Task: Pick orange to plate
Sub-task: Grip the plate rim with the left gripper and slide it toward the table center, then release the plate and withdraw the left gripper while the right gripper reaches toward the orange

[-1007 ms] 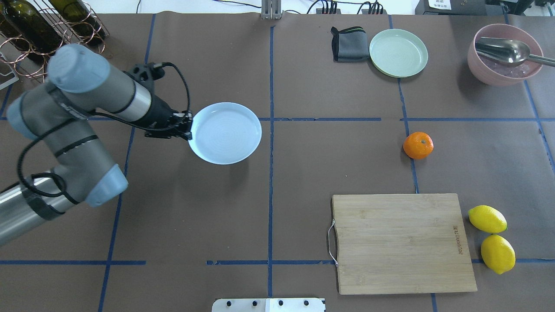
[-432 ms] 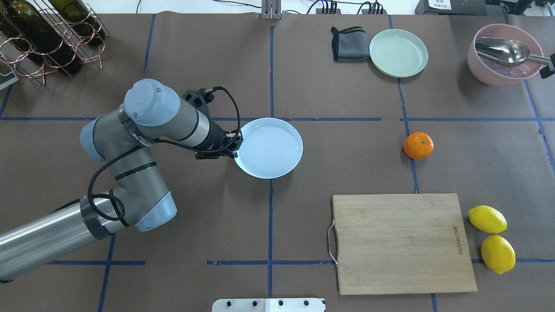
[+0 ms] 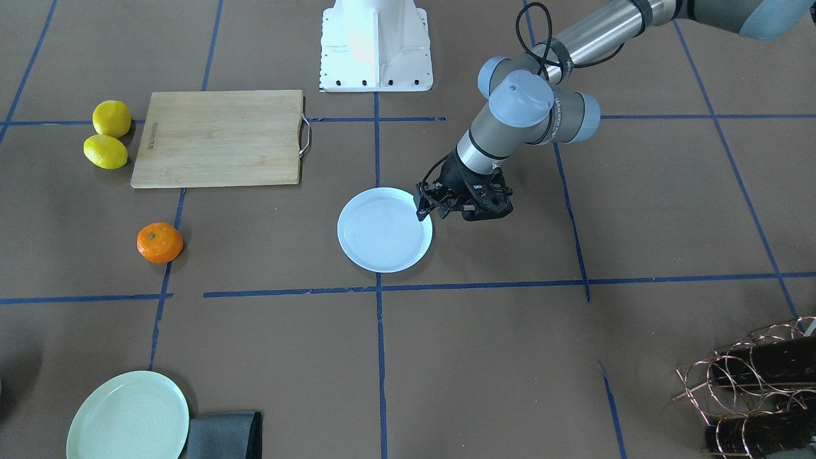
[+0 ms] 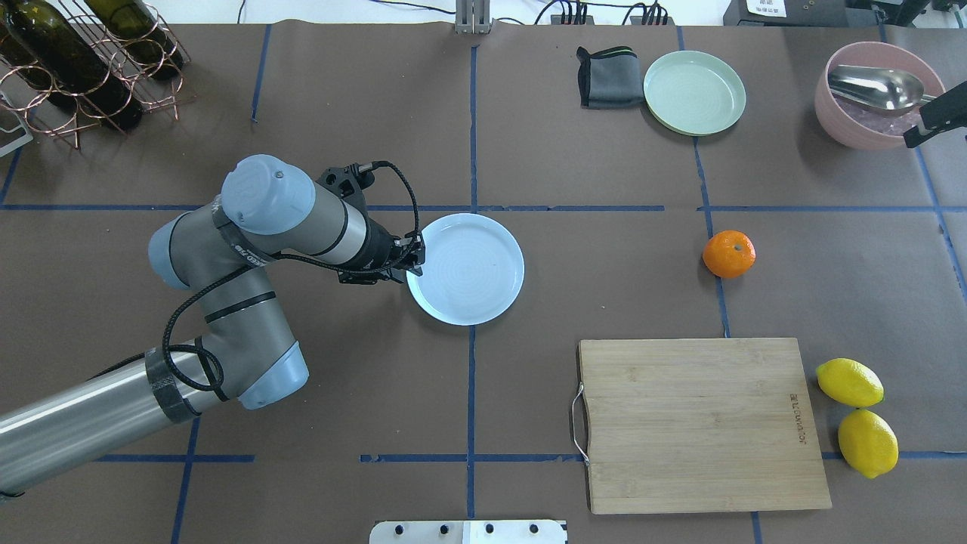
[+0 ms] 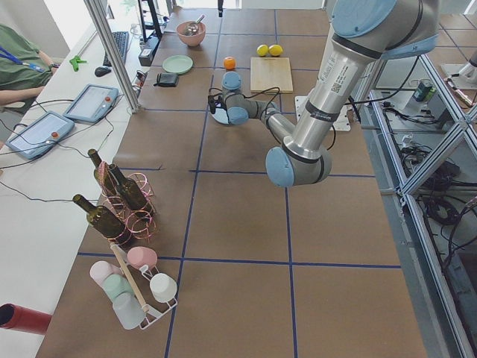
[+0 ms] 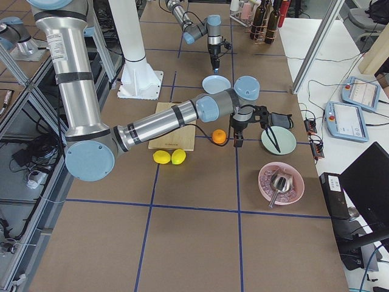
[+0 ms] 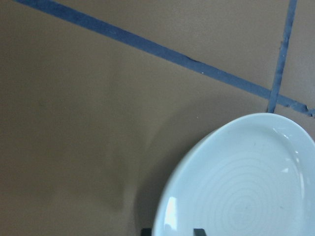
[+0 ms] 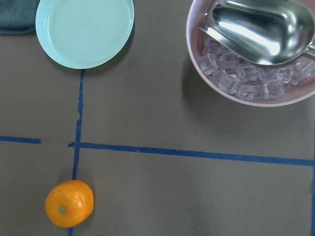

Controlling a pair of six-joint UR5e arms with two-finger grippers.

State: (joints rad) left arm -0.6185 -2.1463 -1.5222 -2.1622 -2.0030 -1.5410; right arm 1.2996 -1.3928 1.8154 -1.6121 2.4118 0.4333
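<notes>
The pale bluish-white plate (image 4: 472,268) lies near the table's middle, on the blue tape cross, and shows again in the front view (image 3: 382,233) and the left wrist view (image 7: 246,191). My left gripper (image 4: 414,261) is opening at its left rim. The orange (image 4: 728,253) sits alone on the table to the right of the plate, on a blue tape line, also visible from the front (image 3: 159,242) and in the right wrist view (image 8: 69,203). My right gripper (image 6: 236,139) hovers high near the pink bowl; only a dark piece shows overhead, but it is wide open.
A wooden cutting board (image 4: 702,423) lies at front right with two lemons (image 4: 857,408) beside it. At the back right are a pale green plate (image 4: 693,92), a grey cloth (image 4: 608,77) and a pink bowl (image 4: 876,94) of ice with a metal spoon. A bottle rack (image 4: 83,60) stands back left.
My left arm carried the plate rightward from left of centre to the tape cross, where it has settled lower. A dark piece of the right gripper has come into the overhead view's right edge.
</notes>
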